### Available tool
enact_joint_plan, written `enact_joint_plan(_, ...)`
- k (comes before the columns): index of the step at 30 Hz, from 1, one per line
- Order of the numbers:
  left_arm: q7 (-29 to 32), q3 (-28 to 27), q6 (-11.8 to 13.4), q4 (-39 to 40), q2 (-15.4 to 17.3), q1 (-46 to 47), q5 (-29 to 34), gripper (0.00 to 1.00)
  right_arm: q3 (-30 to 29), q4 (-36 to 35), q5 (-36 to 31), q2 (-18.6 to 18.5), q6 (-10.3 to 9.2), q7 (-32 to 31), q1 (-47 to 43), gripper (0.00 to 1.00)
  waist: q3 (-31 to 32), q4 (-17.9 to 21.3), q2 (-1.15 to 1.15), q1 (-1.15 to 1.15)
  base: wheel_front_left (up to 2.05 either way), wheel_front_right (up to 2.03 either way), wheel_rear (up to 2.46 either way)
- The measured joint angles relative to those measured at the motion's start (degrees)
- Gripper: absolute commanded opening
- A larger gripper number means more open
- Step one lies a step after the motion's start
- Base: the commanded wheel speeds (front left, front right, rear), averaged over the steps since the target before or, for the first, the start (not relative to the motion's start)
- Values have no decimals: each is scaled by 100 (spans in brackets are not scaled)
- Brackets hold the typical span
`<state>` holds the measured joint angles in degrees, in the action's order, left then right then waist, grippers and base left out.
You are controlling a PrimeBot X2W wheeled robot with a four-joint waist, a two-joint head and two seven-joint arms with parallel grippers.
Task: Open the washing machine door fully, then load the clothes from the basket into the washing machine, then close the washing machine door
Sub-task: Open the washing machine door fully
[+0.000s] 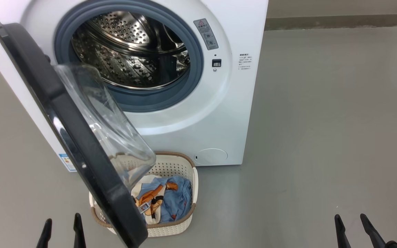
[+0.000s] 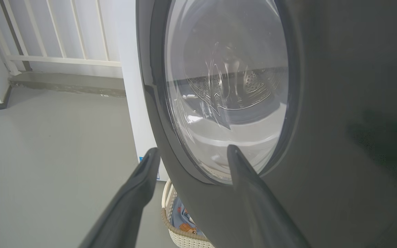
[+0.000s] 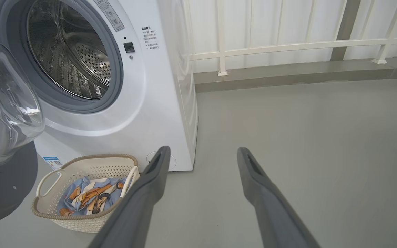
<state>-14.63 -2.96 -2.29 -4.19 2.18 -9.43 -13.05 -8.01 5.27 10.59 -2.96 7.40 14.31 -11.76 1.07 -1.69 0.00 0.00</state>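
Left jaws: nearest the camera at the near left, spread wide and empty. Their fingers (image 1: 78, 229) stand just left of the near edge of the washing machine door (image 1: 65, 120). The left wrist view has them in front of the door's dark outer face, one finger off the rim and one across the window. I cannot tell whether either touches it.
Right jaws: at the near right, also spread wide and empty. Their fingers (image 1: 339, 230) are over bare floor (image 1: 322, 137), well apart from everything else.
Door: hinged on the left and standing out toward the camera, edge-on. Its glass bowl (image 1: 105, 127) hangs over the left part of the basket (image 1: 171, 168).
Washing machine (image 1: 219, 113): far, left of centre. Its steel drum (image 1: 129, 51) is exposed, and no laundry can be seen inside.
Basket: on the floor just in front of the machine's lower front, partly under the door.
Clothes (image 1: 171, 199): a blue printed bundle lying in the basket, seen to the right of the door.
Step in hand: opening the door fully, as I judge it. The door stands only part-way out and loading has not begun.
Next move: the door probably has to swing farther left and back so the basket is uncovered. The left jaws are on its outer side, so they would have to draw the rim. Otherwise the right arm could push from the inner side. After that, the clothes could be reached from above.
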Motion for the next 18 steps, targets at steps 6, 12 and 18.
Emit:
enact_joint_plan(6,0,-4,-7,-12,0,-1,-8,100,-14,5,-47,16,0,0,-1,100,72,-43,0,0,0,0,0)
enact_joint_plan(12,0,-23,-63,-135,0,-16,-145,0,-20,4,-102,29,0,0,-30,100,133,-77,0,0,0,0,0)
enact_joint_plan(18,0,-176,-35,-201,0,-24,-289,0,-29,-2,-102,37,0,0,-118,100,146,-80,0,0,0,0,0)
